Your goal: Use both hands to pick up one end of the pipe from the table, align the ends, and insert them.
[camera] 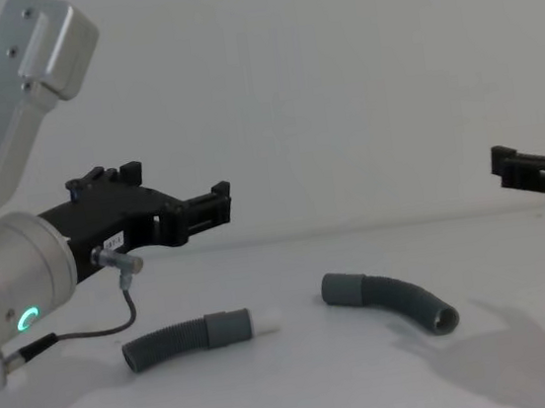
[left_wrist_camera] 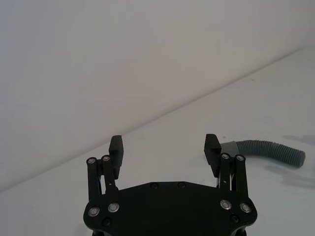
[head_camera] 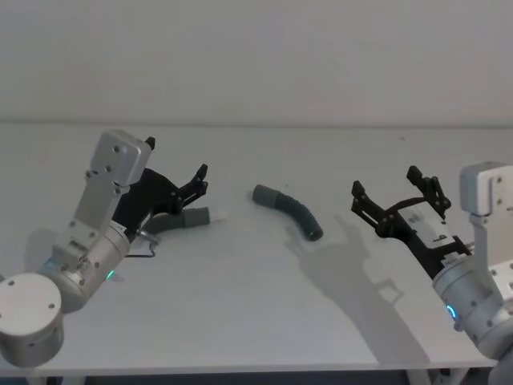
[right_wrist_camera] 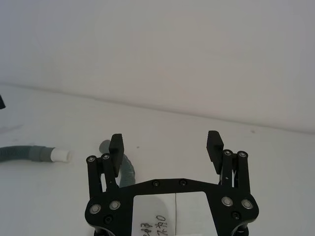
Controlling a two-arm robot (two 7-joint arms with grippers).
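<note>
Two pieces of the pipe lie on the white table [head_camera: 240,305]. The straight ribbed piece [head_camera: 180,219] has a grey cuff and a white spigot [head_camera: 218,214] pointing to the right. The curved piece [head_camera: 288,210] lies to its right, with a small gap between them. My left gripper [head_camera: 202,180] hovers open just above the straight piece [camera: 190,339], holding nothing. My right gripper [head_camera: 385,183] hangs open in the air, right of the curved piece [camera: 393,297] and apart from it. In the right wrist view the curved piece [right_wrist_camera: 125,169] shows behind one finger, and the spigot [right_wrist_camera: 61,155] lies farther off.
A thin black cable [camera: 119,327] droops from my left wrist beside the straight piece. A plain pale wall [head_camera: 256,56] stands behind the table. Bare table surface stretches in front of both pieces.
</note>
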